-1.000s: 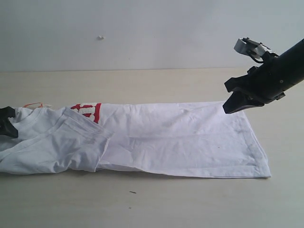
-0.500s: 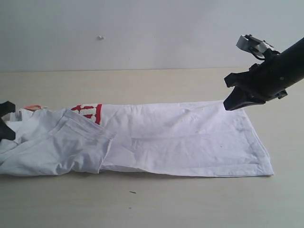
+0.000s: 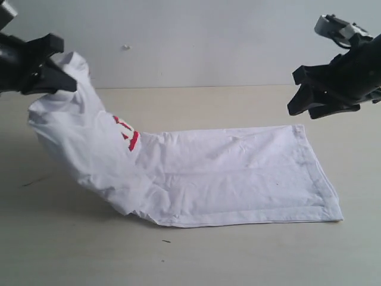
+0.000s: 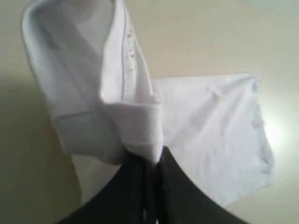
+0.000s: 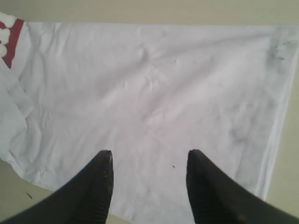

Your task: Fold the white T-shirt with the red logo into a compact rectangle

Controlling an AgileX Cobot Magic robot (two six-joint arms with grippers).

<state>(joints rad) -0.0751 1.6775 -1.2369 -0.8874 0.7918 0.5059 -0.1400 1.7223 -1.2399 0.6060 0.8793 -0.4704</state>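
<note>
Exterior view: left hand [image 3: 58, 71] clenched on shirt [image 3: 238, 173] collar end, held aloft; hem end flat on surface [image 3: 238, 256]. Released right hand [image 3: 299, 95] hovers above hem. Risk: unpinned hem drags, or narrow pinch slips, spoiling the fold.

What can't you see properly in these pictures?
Red logo: exterior view, the lifted white T-shirt fold covers most letters; right wrist view, the edge cuts it.
Left gripper: left wrist view, blurred, tips buried in cloth.
Dark speck on table: exterior view, too small to name.
</note>
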